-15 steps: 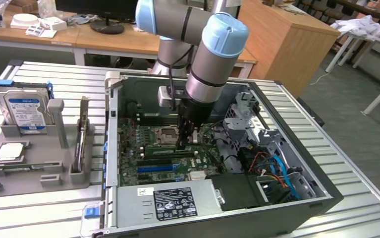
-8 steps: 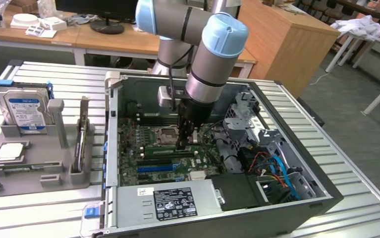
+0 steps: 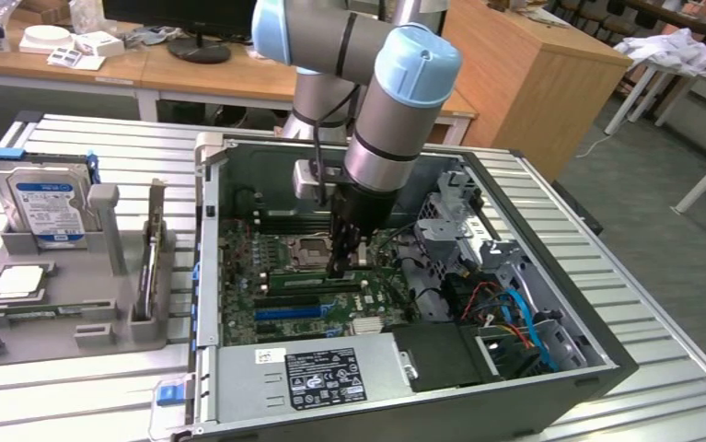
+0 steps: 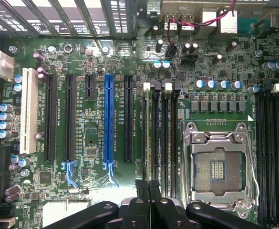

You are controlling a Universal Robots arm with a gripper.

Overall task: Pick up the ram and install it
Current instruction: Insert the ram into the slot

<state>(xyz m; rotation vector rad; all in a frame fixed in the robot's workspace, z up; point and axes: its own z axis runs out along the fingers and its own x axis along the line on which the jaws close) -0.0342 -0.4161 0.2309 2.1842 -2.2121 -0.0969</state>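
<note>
Inside the open sheet-metal case (image 3: 488, 405), gripper (image 3: 350, 265) sits over the green motherboard (image 4: 94, 124): black fingers (image 4: 141, 190) closed, above the long narrow memory slots (image 4: 158, 138), beside the square steel CPU socket (image 4: 219, 164).

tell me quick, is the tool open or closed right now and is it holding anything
Tool: closed above the memory slots, nothing seen in its grip.
</note>
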